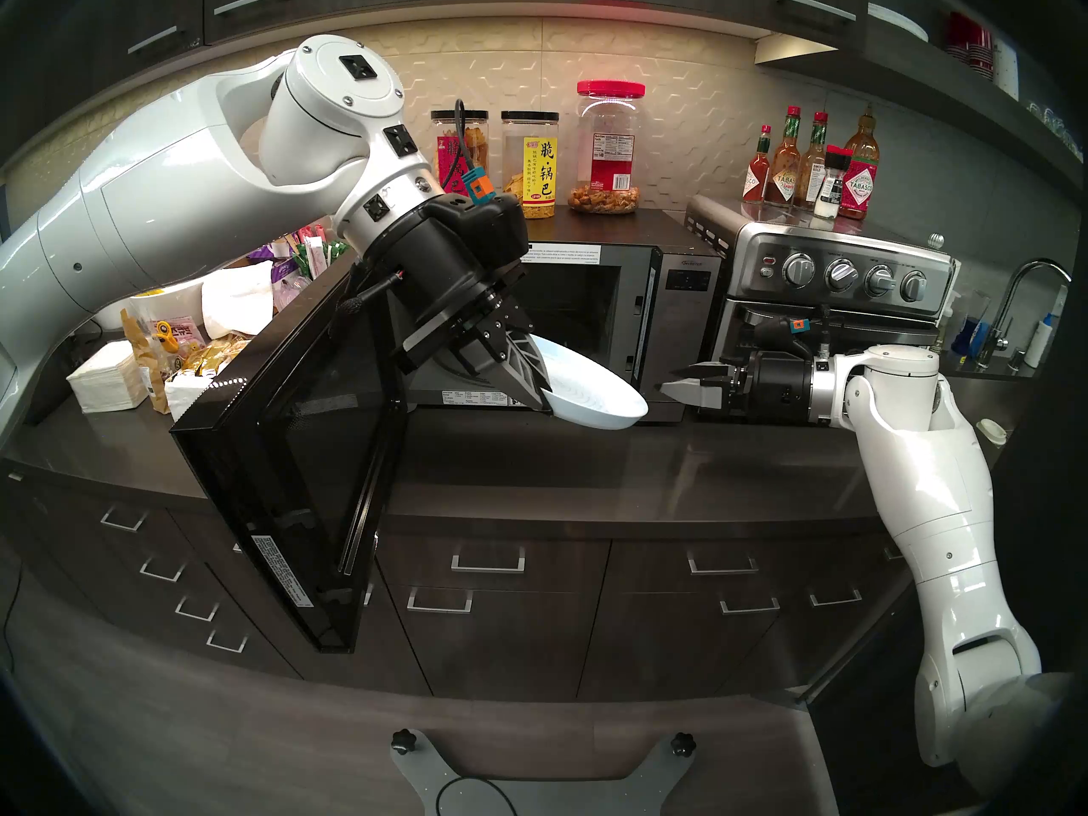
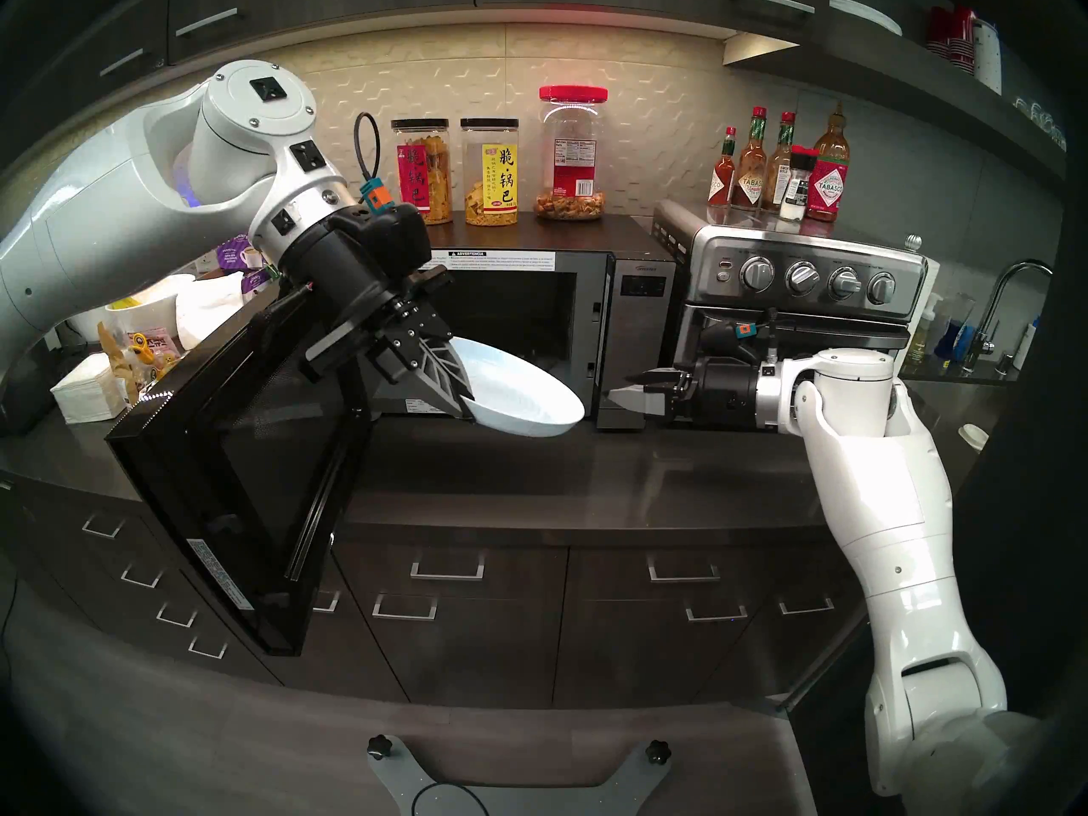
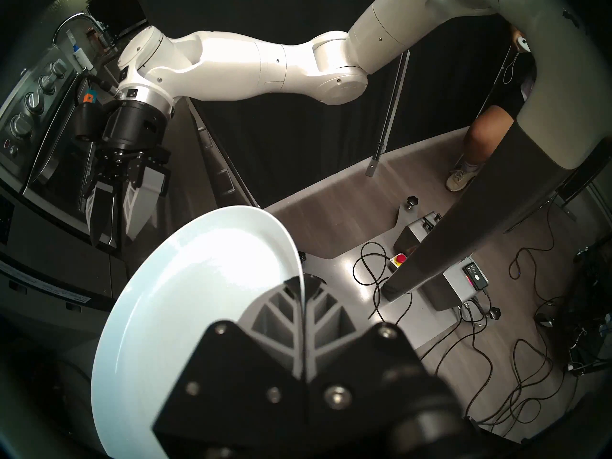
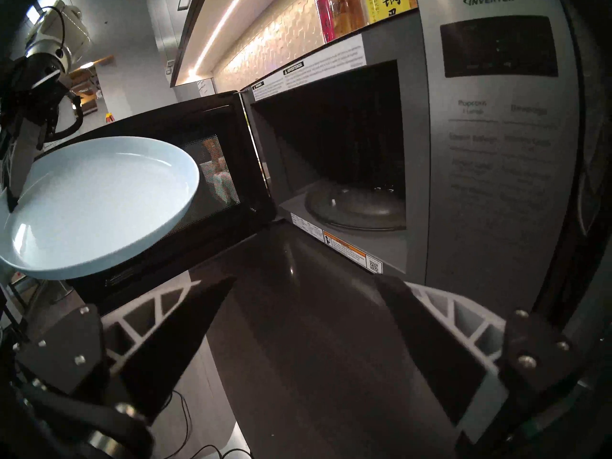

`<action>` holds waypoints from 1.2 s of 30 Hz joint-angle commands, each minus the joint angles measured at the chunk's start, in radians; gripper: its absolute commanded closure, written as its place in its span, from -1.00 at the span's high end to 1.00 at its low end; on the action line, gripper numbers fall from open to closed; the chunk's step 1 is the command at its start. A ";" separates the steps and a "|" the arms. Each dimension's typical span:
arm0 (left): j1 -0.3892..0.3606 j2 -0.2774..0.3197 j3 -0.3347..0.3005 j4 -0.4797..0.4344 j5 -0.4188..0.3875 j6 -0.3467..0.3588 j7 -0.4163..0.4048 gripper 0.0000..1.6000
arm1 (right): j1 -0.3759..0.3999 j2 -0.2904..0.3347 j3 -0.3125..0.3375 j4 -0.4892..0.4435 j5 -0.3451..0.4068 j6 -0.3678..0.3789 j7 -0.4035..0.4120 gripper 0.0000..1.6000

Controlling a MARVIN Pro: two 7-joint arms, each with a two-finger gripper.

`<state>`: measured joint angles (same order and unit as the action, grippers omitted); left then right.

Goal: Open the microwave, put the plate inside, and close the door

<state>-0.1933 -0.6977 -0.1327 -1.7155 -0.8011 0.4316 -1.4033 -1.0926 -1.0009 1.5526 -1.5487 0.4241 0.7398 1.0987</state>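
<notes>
plate (image 1: 594, 399): one, pinched by our left gripper (image 1: 533, 379); microwave (image 1: 612, 302): one, door (image 1: 294, 450) open; our right gripper (image 1: 686, 388) wide, empty.

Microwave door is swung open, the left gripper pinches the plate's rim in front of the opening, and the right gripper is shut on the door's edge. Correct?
Not quite. The right gripper is open and holds nothing, away from the door, as the right wrist view shows. The rest stands: the microwave is open, and the left gripper pinches the plate.
</notes>
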 commanded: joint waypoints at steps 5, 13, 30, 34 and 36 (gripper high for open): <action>-0.015 -0.001 -0.011 -0.002 -0.005 -0.003 -0.010 -1.00 | 0.055 0.112 -0.008 -0.044 0.146 0.056 0.076 1.00; -0.015 -0.001 -0.011 -0.002 -0.005 -0.003 -0.009 -1.00 | 0.026 0.204 0.006 -0.072 0.277 0.083 0.038 1.00; -0.015 -0.001 -0.010 -0.002 -0.006 -0.003 -0.009 -1.00 | -0.106 0.391 0.055 -0.236 0.553 0.164 -0.050 1.00; -0.016 -0.001 -0.010 -0.002 -0.006 -0.003 -0.010 -1.00 | -0.128 0.433 0.053 -0.258 0.608 0.176 -0.068 1.00; -0.016 -0.001 -0.010 -0.001 -0.006 -0.003 -0.010 -1.00 | -0.134 0.453 0.047 -0.268 0.631 0.176 -0.077 1.00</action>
<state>-0.1941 -0.6976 -0.1308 -1.7159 -0.8019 0.4313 -1.4032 -1.1951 -0.6469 1.5942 -1.7686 0.9685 0.9134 0.9199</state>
